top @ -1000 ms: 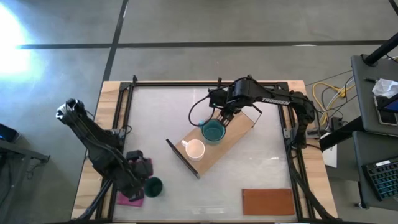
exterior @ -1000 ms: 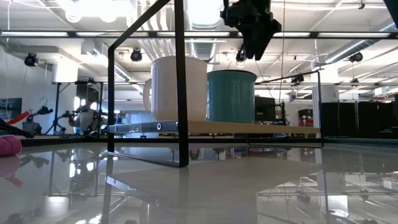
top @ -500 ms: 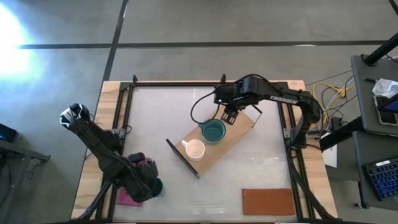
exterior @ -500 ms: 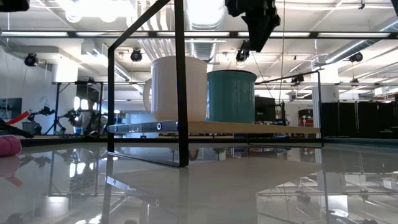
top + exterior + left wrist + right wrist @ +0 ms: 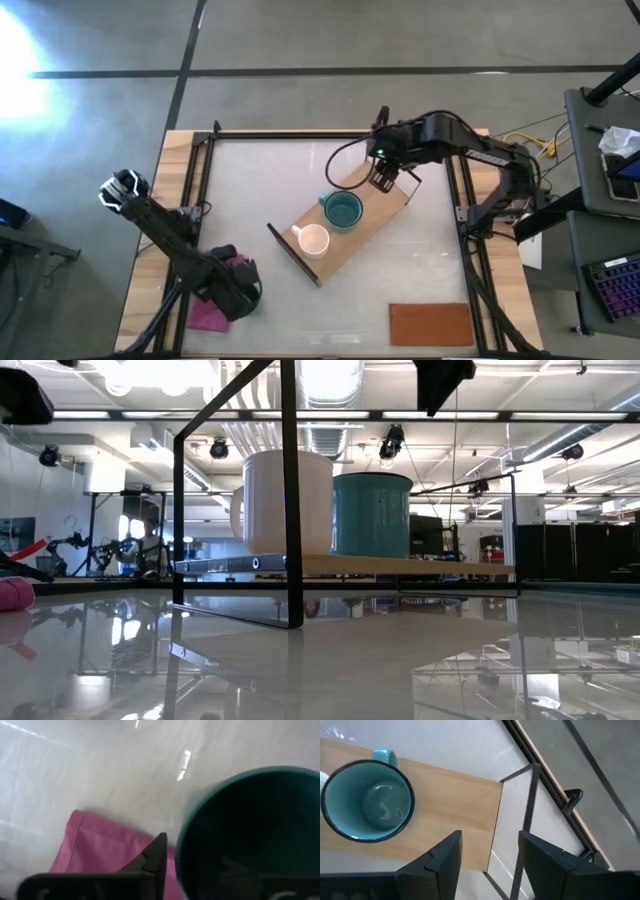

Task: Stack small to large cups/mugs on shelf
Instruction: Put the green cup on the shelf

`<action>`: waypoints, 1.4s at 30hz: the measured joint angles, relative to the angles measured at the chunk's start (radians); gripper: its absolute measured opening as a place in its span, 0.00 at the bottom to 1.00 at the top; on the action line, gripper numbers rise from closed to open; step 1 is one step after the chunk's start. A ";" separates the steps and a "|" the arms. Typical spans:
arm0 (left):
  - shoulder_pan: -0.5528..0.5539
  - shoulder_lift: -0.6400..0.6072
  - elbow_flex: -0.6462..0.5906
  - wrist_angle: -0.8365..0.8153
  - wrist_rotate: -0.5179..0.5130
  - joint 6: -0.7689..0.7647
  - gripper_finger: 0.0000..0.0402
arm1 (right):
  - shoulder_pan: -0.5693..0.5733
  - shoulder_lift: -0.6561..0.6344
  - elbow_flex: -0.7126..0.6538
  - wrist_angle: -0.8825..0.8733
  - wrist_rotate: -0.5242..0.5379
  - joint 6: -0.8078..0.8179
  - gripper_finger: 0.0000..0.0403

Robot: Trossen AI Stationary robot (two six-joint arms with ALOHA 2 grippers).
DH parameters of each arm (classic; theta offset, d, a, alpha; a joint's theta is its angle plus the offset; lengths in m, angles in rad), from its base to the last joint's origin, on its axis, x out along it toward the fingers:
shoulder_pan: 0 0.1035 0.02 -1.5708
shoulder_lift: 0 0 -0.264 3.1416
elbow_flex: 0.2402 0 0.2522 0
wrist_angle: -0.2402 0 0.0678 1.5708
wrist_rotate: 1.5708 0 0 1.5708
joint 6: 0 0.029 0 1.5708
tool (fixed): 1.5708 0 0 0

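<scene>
We have the small white mug with a handle (image 5: pixel 314 240) and the wide teal mug with a handle (image 5: pixel 343 210) standing upright side by side on the long light-wood shelf with black metal frame ends (image 5: pixel 385 205), which lies slantwise across the middle of the bench (image 5: pixel 420 270). The white one sits toward the shelf's seven o'clock end and the teal one next up toward one o'clock, so we read the order as running small to large, with bare board left beyond the teal mug for the last piece.

Our right claw (image 5: pixel 383 176) hangs above that bare stretch at the one o'clock end, fingers (image 5: pixel 445 857) spread and empty in the right wrist view, the teal mug (image 5: pixel 367 801) clear of them. It looks released, job done on that cup.

Down at the bench's seven o'clock corner, our left claw (image 5: pixel 240 296) is over the magenta cloth (image 5: pixel 208 315). In the left wrist view the dark green handleless tumbler (image 5: pixel 250 827) fills the frame, mouth up, right beside one dark finger (image 5: pixel 152 857). The claw has not clenched on it yet. We judge the tumbler is the remaining cup, and it wants a firm rim or wall grip before the carry to the shelf.

The flat brown-orange mat (image 5: pixel 430 323) at five o'clock plays no part.
</scene>
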 joint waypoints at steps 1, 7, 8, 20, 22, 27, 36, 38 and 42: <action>0.010 -0.003 -0.008 0.010 0.005 0.013 0.08 | 0.000 -0.015 -0.009 0.001 0.000 0.008 0.47; 0.104 -0.056 -0.031 -0.033 0.043 0.097 0.00 | 0.000 -0.145 -0.128 -0.001 0.008 0.117 0.46; 0.122 -0.075 -0.026 -0.075 0.043 0.113 0.00 | 0.000 -0.173 -0.159 -0.001 0.008 0.146 0.46; 0.661 -0.366 0.226 -0.472 -0.234 0.344 0.00 | 0.000 -0.424 -0.569 0.020 -0.004 0.379 0.46; 0.820 -0.367 0.266 -0.390 -0.250 0.476 0.00 | 0.002 -0.428 -0.613 0.036 -0.023 0.406 0.46; 1.196 -0.247 0.369 -0.063 -0.056 0.841 0.00 | 0.002 -0.426 -0.658 0.074 -0.014 0.489 0.46; 1.302 0.194 0.685 0.006 0.184 1.170 0.00 | -0.039 -0.431 -0.451 0.159 0.257 0.607 0.46; 1.282 0.280 0.771 0.006 0.199 1.211 0.00 | -0.061 -0.428 -0.424 0.202 0.254 0.600 0.46; 1.229 0.431 0.943 -0.007 0.216 1.275 0.00 | -0.097 -0.427 -0.407 0.270 0.221 0.571 0.46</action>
